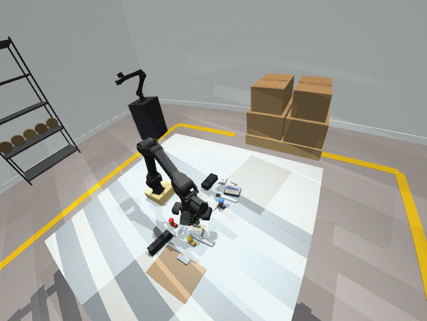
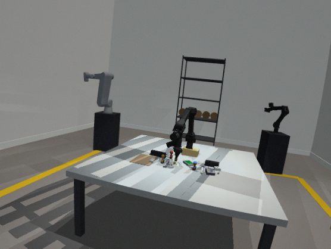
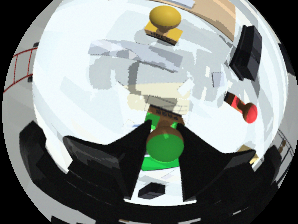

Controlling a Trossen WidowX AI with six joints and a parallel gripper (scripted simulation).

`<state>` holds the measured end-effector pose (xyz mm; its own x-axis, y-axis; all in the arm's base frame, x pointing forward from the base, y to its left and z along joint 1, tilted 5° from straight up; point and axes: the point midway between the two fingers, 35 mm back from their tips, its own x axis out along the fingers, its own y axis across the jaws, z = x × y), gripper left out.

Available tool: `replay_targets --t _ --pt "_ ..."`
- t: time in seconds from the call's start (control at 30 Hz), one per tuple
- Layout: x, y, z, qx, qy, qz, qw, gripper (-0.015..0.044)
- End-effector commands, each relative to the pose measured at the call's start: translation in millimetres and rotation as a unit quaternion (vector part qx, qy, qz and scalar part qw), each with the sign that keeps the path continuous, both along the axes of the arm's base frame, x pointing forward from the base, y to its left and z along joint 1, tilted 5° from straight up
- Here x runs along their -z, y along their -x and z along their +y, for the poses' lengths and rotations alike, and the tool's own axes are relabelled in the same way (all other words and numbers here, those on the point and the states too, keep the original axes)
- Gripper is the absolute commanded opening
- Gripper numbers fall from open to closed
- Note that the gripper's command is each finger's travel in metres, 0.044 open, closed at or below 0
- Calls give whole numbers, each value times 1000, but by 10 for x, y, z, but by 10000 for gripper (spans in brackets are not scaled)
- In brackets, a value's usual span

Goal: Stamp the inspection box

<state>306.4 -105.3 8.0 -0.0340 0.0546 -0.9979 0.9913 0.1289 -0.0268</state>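
Observation:
My gripper (image 1: 196, 220) (image 2: 176, 159) (image 3: 164, 125) is shut on a stamp with a green knob (image 3: 165, 146) and a brown base. The stamp is over the near edge of the cream card (image 1: 198, 229) (image 3: 159, 90); whether its face touches the card I cannot tell. The lettering on its base is too blurred to read for sure. The fingers and stamp hide part of the card, and I cannot make out the inspection box or a print. The green ink pad (image 2: 188, 162) (image 3: 161, 163) lies beside the card, partly behind the stamp in the wrist view.
A yellow stamp (image 1: 190, 240) (image 2: 162, 157) (image 3: 165, 18) and a red stamp (image 1: 171, 221) (image 3: 249, 112) stand near the card. A blue stamp (image 1: 221, 201) (image 2: 195, 163) is beyond the pad. Black blocks (image 1: 210, 181) (image 1: 160, 243), a brown board (image 1: 177, 273) and a small case (image 1: 233, 190) lie around.

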Motion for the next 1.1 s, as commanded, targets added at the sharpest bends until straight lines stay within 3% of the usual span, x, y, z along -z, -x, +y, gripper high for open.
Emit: replay_targets --t 0.0,0.83,1.07 --pt "-97 -17 -15 1 3 -3 1000 0" --pt "-465 -14 -29 1 3 -3 1000 0" --pt "-489 -48 295 0 2 -4 1000 0"
